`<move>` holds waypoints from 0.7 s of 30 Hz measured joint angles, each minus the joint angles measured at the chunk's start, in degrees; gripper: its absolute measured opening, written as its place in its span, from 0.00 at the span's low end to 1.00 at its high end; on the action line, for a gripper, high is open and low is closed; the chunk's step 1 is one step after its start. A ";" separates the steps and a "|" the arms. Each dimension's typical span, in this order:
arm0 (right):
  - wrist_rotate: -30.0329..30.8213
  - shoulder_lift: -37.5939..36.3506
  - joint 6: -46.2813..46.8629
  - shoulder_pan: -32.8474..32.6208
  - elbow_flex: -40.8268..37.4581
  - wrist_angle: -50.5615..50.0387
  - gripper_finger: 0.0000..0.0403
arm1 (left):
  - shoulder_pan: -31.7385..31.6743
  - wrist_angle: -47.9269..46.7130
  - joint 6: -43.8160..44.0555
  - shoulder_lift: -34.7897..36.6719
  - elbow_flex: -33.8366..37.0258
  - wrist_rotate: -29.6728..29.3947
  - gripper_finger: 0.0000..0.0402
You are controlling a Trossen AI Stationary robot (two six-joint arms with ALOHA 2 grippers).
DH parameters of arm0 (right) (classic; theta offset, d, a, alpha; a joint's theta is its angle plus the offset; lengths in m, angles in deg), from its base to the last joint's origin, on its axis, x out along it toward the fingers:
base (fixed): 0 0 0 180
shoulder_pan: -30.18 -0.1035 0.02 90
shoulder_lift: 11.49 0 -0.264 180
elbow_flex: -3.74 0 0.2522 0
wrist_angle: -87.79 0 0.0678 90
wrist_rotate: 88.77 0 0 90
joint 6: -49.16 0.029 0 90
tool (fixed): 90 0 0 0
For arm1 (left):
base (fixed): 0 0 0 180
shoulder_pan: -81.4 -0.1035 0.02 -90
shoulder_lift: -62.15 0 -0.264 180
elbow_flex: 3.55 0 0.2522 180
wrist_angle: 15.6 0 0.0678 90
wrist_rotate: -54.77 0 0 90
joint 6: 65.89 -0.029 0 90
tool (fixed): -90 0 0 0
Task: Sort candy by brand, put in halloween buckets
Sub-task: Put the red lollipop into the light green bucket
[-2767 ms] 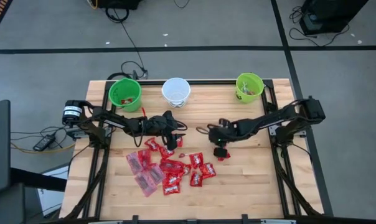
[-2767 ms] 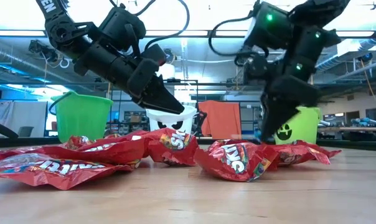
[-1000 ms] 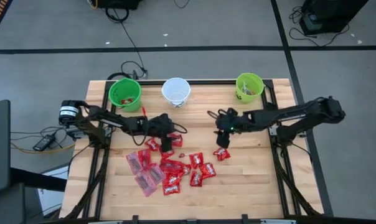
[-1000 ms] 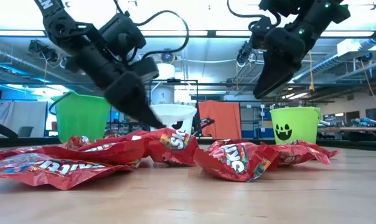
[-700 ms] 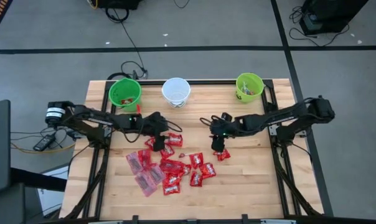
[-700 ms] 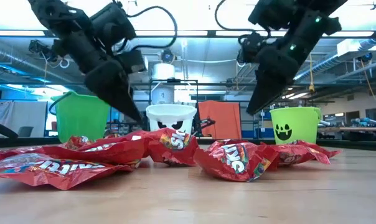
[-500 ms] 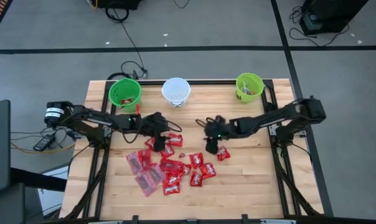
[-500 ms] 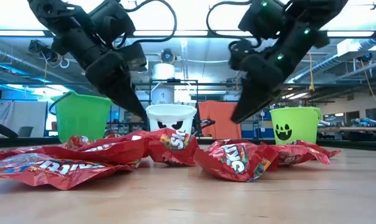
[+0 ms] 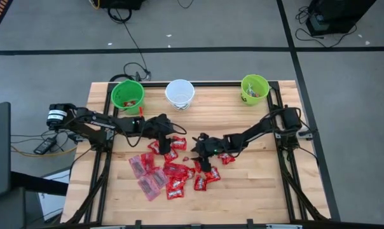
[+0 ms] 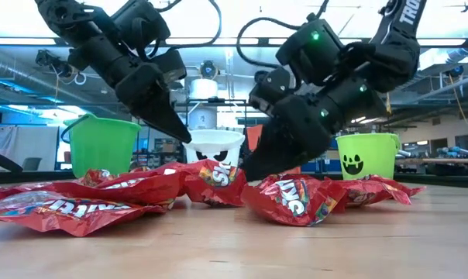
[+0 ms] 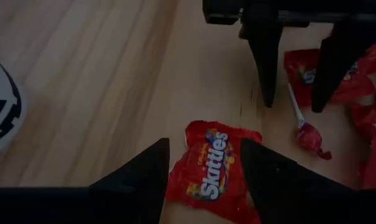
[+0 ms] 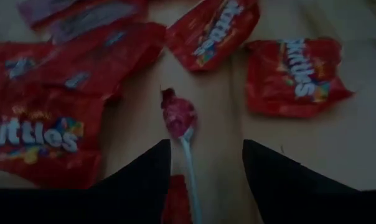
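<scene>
Green bucket holding red candy

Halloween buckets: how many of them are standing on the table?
3, in a row along the far edge: a green bucket at the left, a white bucket in the middle, and a green bucket with a face at the right.

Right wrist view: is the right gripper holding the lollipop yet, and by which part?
Nothing is held. The right gripper is open, its fingers straddling the stick of the red lollipop, which lies on the table.
</scene>
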 joint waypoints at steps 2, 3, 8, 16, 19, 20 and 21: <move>-0.87 0.07 -1.07 0.04 -0.07 -0.72 0.50 | -0.01 0.11 -0.01 0.00 0.00 0.00 0.50; -1.05 0.06 -1.72 0.00 -0.02 -0.82 0.49 | -0.01 0.15 -0.01 0.00 0.00 0.00 0.50; -2.14 0.02 -4.16 -0.07 0.00 -1.90 0.37 | -0.06 2.40 -0.02 0.00 0.00 -0.04 0.50; -3.19 0.00 -6.92 -0.24 -0.02 -1.65 0.19 | -0.06 4.59 -0.03 0.00 0.00 -0.05 0.50; -2.73 0.00 -6.91 -0.22 -0.02 -1.59 0.18 | -0.06 4.73 -0.04 0.00 0.00 -0.07 0.50; -2.70 0.00 -6.88 -0.22 -0.02 -1.60 0.18 | -0.06 4.76 -0.09 0.00 0.00 -0.09 0.50; -2.60 0.00 -6.95 -0.22 -0.02 -1.62 0.19 | -0.06 4.76 -0.41 0.00 0.00 -0.09 0.50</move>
